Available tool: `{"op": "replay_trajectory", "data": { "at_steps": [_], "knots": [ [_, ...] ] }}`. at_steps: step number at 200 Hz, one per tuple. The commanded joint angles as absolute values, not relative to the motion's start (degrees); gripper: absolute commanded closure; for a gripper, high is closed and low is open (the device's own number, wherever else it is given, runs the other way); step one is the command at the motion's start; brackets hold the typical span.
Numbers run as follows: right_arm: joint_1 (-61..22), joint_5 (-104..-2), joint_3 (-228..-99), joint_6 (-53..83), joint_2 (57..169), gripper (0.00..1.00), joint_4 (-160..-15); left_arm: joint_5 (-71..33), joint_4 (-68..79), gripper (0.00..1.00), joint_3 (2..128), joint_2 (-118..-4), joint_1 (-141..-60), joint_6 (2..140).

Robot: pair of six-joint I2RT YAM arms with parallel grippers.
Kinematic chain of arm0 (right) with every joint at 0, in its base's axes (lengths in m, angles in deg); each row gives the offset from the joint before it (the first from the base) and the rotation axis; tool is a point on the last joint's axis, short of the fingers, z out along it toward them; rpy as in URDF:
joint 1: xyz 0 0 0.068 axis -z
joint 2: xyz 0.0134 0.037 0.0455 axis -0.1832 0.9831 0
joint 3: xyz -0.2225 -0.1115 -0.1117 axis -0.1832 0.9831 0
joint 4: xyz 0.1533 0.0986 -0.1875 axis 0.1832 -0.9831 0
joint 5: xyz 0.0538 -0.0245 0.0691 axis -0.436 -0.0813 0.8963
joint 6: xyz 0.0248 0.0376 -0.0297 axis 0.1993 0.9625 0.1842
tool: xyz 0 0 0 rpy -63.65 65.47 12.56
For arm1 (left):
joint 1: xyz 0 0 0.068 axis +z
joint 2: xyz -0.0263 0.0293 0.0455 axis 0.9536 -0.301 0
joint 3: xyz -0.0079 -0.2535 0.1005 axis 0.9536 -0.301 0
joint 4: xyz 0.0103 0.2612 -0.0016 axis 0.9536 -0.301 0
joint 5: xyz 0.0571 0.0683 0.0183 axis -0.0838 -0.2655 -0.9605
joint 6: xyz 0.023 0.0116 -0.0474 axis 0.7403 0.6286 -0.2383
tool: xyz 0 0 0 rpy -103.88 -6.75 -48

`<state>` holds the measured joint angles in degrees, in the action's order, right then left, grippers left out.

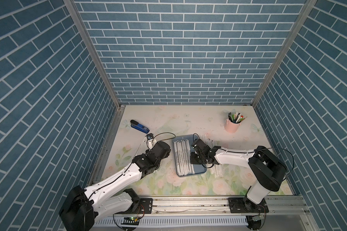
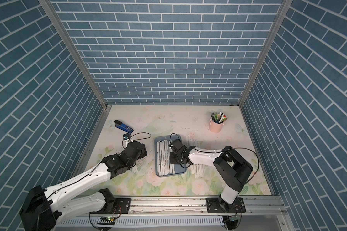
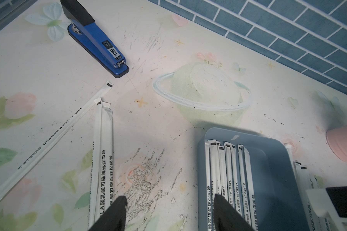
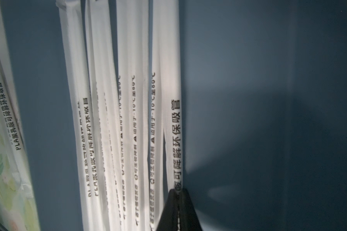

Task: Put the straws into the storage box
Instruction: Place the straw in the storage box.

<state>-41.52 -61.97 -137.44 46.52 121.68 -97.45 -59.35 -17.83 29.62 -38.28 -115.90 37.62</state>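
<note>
Scuffed floral tabletop [image 1: 188,124]; rounded plastic storage box [image 1: 198,169] of thin paper-wrapped straws [image 1: 181,156].

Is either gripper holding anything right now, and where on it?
The right gripper pinches one straw between its fingers, on its printed stretch, over the storage box. The left gripper holds nothing.

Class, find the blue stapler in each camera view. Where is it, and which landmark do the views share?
Top view: stapler at the table's far left.
Top view: stapler in the same far-left spot.
Left wrist: stapler in full view, beyond loose straws.
Right wrist: not in it.
Shared landmark: the storage box.
</note>
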Motion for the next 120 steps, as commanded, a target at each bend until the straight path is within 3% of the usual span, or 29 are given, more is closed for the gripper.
{"op": "replay_trajectory", "data": {
  "at_steps": [1,120],
  "knots": [
    [-41.3,-62.0,-138.2,47.8,122.4,0.86,-98.0,-59.7,-19.0,0.29,28.8,-37.5,-115.7,37.2],
    [-41.4,-64.4,-142.1,44.5,120.1,0.75,-103.2,-60.2,-19.6,0.32,28.8,-38.0,-115.2,37.4]
  ]
}}
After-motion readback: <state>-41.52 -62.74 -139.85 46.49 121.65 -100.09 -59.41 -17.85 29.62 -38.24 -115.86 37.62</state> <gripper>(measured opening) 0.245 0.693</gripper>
